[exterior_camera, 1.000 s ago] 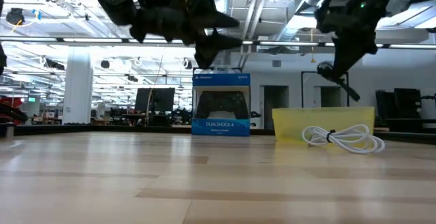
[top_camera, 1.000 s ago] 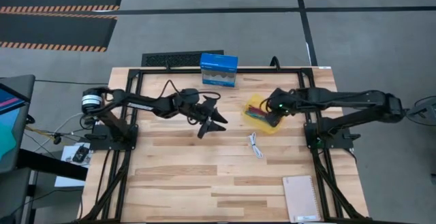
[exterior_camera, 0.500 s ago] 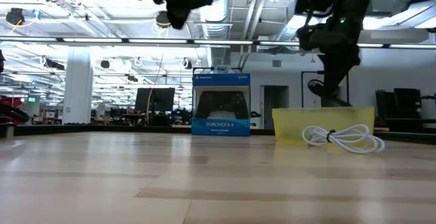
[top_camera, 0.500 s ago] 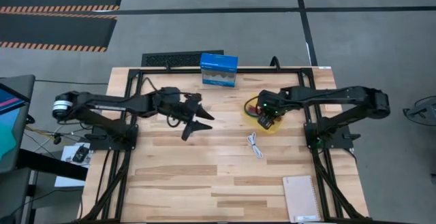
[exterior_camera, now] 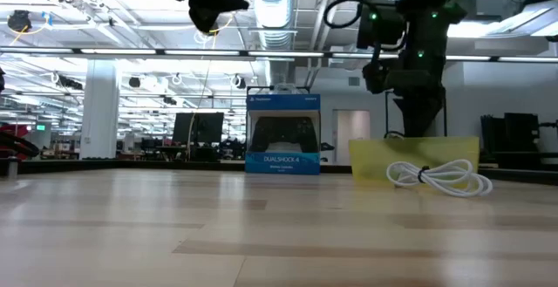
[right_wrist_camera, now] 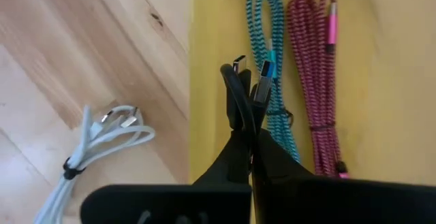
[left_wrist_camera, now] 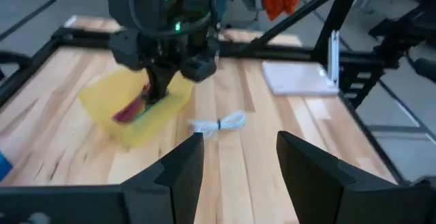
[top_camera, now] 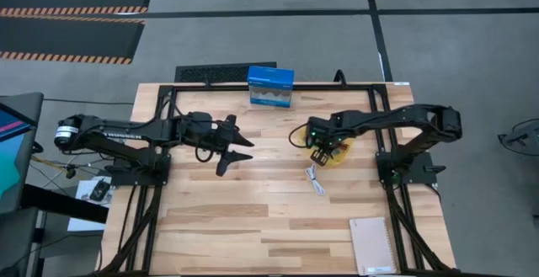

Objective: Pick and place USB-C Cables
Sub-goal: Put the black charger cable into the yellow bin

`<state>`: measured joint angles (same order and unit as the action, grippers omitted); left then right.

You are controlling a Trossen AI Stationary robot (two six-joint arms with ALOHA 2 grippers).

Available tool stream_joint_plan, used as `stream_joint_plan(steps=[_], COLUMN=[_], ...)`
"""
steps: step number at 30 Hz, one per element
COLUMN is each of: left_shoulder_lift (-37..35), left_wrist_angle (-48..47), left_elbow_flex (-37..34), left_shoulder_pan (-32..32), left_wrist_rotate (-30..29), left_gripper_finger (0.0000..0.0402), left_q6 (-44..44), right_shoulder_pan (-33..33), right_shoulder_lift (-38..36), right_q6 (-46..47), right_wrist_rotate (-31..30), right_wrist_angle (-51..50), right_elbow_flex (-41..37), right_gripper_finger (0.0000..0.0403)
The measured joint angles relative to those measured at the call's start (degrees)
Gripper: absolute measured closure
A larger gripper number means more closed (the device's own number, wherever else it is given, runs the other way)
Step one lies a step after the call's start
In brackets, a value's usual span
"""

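Observation:
My right gripper (top_camera: 321, 153) hangs over the left end of the yellow tray (top_camera: 340, 152), shut on the black cable (right_wrist_camera: 238, 91). The teal cable (right_wrist_camera: 262, 54) and the maroon cable (right_wrist_camera: 317, 67) lie side by side on the tray floor (right_wrist_camera: 381, 81). The white cable (top_camera: 315, 179) lies bundled on the wood just near of the tray; it also shows in the right wrist view (right_wrist_camera: 95, 149) and the low view (exterior_camera: 436, 178). My left gripper (top_camera: 232, 154) is open, raised over the left half of the table, touching nothing. My right gripper pinches the black cable bundle (right_wrist_camera: 244, 118) between its two fingers (right_wrist_camera: 272, 159), coming from above and pointing down. The bundle lies along the fingers. Its looped end and plugs (right_wrist_camera: 235, 67) stick out past the fingertips over the tray; whether they touch the floor, I cannot tell.
A blue box (top_camera: 270, 87) stands at the table's far edge. A notebook (top_camera: 371, 245) lies at the near right corner. Bare wood spreads between the two arms and across the near half of the table (top_camera: 236, 218).
My left gripper has drawn back toward the table's left edge, staying open and raised. My right gripper has moved toward the table's left and slightly nearer, from the middle of the yellow tray to its left end, and has tipped to point more steeply down.

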<state>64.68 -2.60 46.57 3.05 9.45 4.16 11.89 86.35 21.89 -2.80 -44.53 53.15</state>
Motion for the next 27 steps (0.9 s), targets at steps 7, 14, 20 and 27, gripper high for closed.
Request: stream_joint_plan(steps=[7,14,20,27], left_shoulder_lift=[0.1,0.1,0.1,0.1], left_wrist_angle=[-0.7,-1.1,-1.1,-1.3], left_elbow_flex=[0.0,0.0,0.0,0.0], left_shoulder_pan=[0.0,0.0,0.0,0.0], left_wrist_rotate=[-2.3,-2.4,-2.4,-2.4], left_gripper_finger=[0.0229,0.0229,0.0229,0.0229], left_q6=[0.0,0.0,0.0,0.1], right_shoulder_pan=[1.2,1.4,1.4,1.4], right_shoulder_lift=[3.8,7.3,9.0,9.3], right_q6=[-1.6,-2.7,-3.0,-3.9], right_wrist_rotate=[1.7,1.9,1.9,1.9], right_wrist_angle=[0.6,2.2,3.5,4.7], right_elbow_flex=[0.0,0.0,0.0,0.0], right_gripper_finger=[0.04,0.0394,0.038,0.0349])
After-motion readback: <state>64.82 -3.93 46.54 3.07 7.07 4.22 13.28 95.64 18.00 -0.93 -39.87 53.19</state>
